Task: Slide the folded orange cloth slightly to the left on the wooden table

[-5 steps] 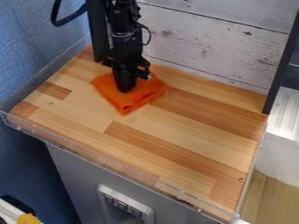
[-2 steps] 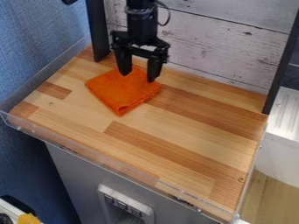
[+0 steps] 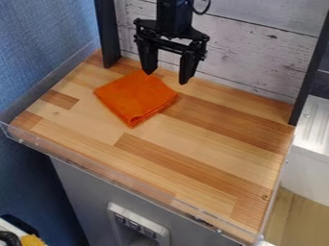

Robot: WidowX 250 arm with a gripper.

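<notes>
While one folded orange cloth (image 3: 136,98) lies on the upper left part of the wooden bench (image 3: 193,153), the single pair of jaws (image 3: 167,78) hangs near its far corner, spread wide and holding nothing.

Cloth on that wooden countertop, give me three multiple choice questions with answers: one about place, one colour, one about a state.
1. Where is the cloth?
A) On the floor
B) On the countertop
C) Hanging on the wall

2. What colour is it?
A) Orange
B) Green
C) White

3. How is the gripper?
A) Shut
B) Clamped on the cloth
C) Open

Answers:
1. B, it lies flat on the wood.
2. A, its whole visible top is orange.
3. C, its two fingers stand apart with nothing between them.
</notes>
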